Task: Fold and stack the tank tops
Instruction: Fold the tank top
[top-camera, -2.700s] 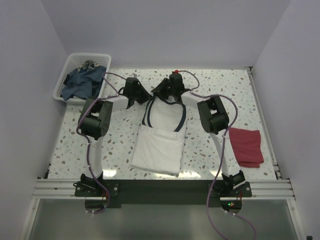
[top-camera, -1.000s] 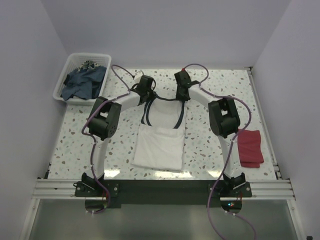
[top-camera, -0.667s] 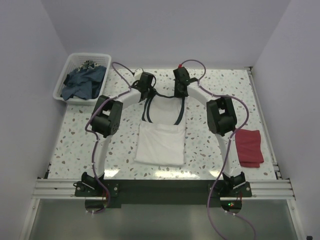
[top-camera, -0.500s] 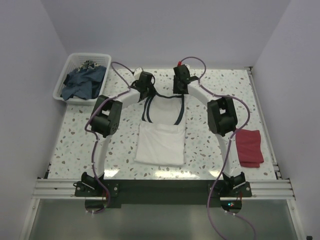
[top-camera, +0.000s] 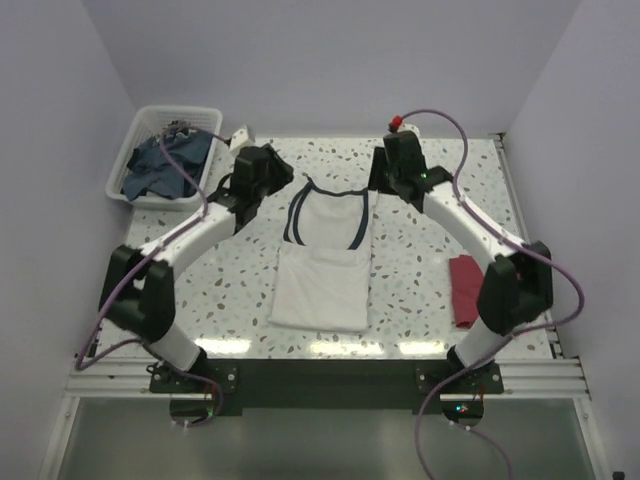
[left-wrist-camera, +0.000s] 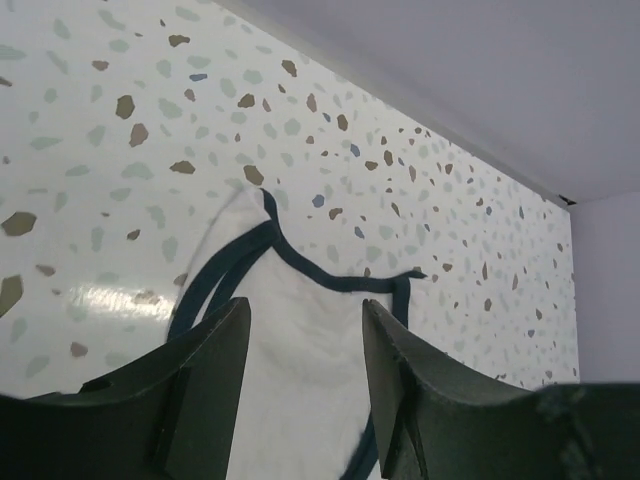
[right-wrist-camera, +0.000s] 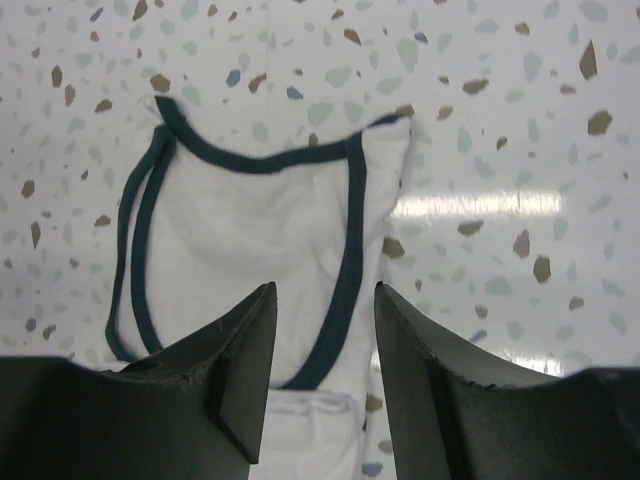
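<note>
Fingers (right-wrist-camera: 235, 390) on both arms now stand apart with nothing between them. Through the gap of the left gripper (left-wrist-camera: 305, 310) and of the right gripper (right-wrist-camera: 320, 300) only the white tank top (top-camera: 322, 262) shows, lying on the table (top-camera: 420, 270) below and not touched.

A second ago both grippers sat close together at the far end of this top, pinched on its straps (right-wrist-camera: 150, 230). Since then the jaws have opened and the arms have swung outward and away. The left gripper now hangs over bare table on the side of the basket (top-camera: 128, 150), and the right one hangs over the far right of the table. The top stays where it was let go, in the middle of the table between the two arms. Its navy-trimmed neck and straps are spread flat toward the far side. Its lower half lies doubled, with a crosswise edge about halfway down.

I judge that the pull on the straps was meant to draw the cloth straight, and that this step is done. The top looks smooth and square enough for the next fold, probably bringing the strap end down over the doubled half.

The red tank top (top-camera: 463, 290) lies near the right edge, well apart from the white one and partly hidden behind the right arm's elbow. It looks already folded, so I judge the stacking is yet to come.
</note>
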